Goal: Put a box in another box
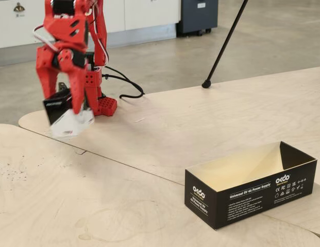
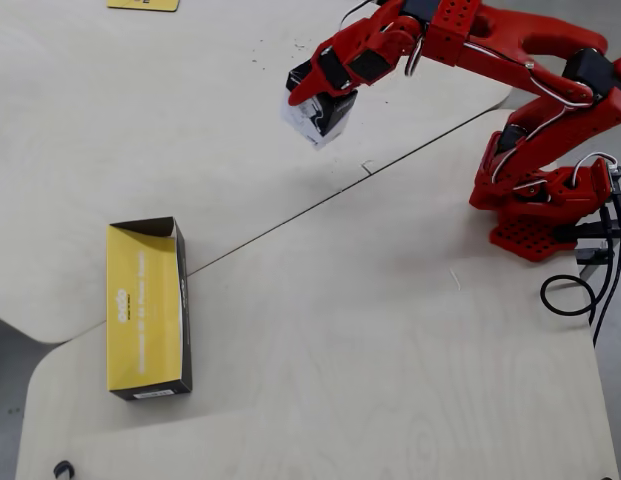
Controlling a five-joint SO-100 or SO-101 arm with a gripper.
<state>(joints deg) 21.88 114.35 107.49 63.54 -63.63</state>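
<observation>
The small black-and-white box (image 1: 67,114) hangs tilted in my red gripper (image 1: 72,110), lifted just above the plywood table at the left of the fixed view. In the overhead view the same small box (image 2: 315,115) sits under the gripper (image 2: 320,98) near the top centre. The jaws are shut on its black upper part. The long black box (image 1: 250,188) with a pale interior and "Universal 5V 4A Power Supply" print lies open-topped at the lower right of the fixed view; in the overhead view this long box (image 2: 147,305) is at the lower left, well apart from the gripper.
The arm's red base (image 2: 535,205) stands at the right of the overhead view with black cables (image 2: 590,290) trailing off it. A black tripod leg (image 1: 221,49) rests on the table's far edge. A seam between the two plywood tabletops (image 2: 320,195) runs diagonally.
</observation>
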